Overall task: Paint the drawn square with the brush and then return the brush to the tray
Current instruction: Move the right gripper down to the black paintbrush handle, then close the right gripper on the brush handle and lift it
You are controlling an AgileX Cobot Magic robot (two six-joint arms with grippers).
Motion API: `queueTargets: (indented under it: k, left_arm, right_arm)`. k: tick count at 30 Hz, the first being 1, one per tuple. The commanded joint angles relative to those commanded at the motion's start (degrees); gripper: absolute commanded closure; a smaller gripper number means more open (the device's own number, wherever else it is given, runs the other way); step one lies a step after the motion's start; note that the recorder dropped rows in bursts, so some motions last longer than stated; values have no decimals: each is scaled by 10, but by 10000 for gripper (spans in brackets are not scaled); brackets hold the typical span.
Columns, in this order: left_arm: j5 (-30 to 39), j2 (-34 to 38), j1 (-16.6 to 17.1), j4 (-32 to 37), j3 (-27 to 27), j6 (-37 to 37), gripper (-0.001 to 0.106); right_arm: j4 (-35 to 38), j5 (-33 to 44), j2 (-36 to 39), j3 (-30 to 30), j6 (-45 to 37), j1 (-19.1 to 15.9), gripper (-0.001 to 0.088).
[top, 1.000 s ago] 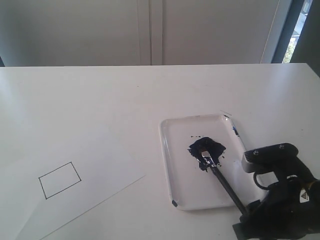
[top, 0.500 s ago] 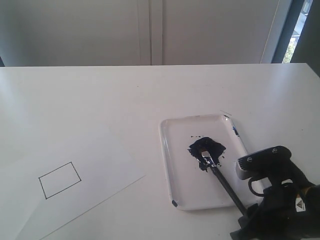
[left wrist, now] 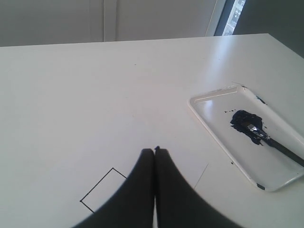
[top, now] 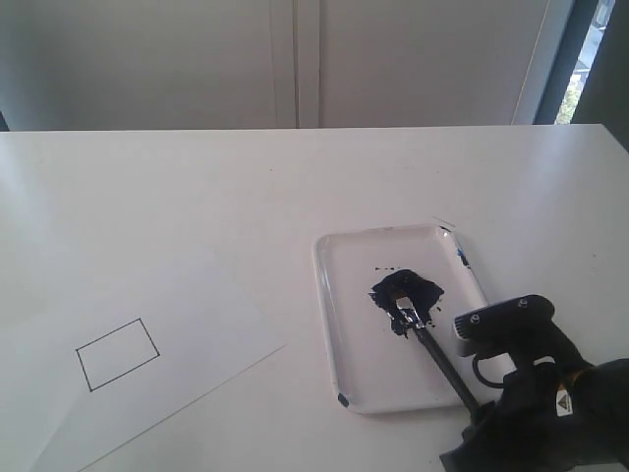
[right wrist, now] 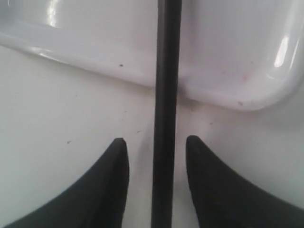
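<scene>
While hanging low over the table (top: 197, 187), got the right end effector (right wrist: 156, 139) spread open, one finger each side of the brush (top: 437, 354) handle, no clear contact. Can see the tip resting in the dark paint blot (top: 405, 292) on the tray (top: 329, 324). Also got the left end effector (left wrist: 155, 149) pinched fully closed, holding nothing, above the paper sheet (top: 197, 315) near the blank drawn square (top: 118, 354).

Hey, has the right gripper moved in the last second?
Yes. The right gripper has shifted left in the exterior view: its wrist housing, earlier already overlapping the tray's right rim, now reaches further past that rim.
</scene>
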Motion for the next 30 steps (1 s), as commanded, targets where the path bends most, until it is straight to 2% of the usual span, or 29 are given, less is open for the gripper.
queueTargets:
  k: [2,4,11,17,23,30]
  left_arm:
    - [0,0,0,0,0,0,1053]
    - [0,0,0,0,0,1,1053]
    - [0,0,0,3,0,1,1053]
    - [0,0,0,3,0,1,1053]
    - [0,0,0,3,0,1,1053]
    - [0,0,0,3,0,1,1053]
  right_arm:
    - [0,-2,11,0,1,0,499]
    - [0,-2,15,0,1,0,550]
    - [0,-2,23,0,1,0,872]
    - [0,0,23,0,5,0,868]
    - [1,6,17,0,45,0,868]
    - [1,46,-32,-3,56,0,868]
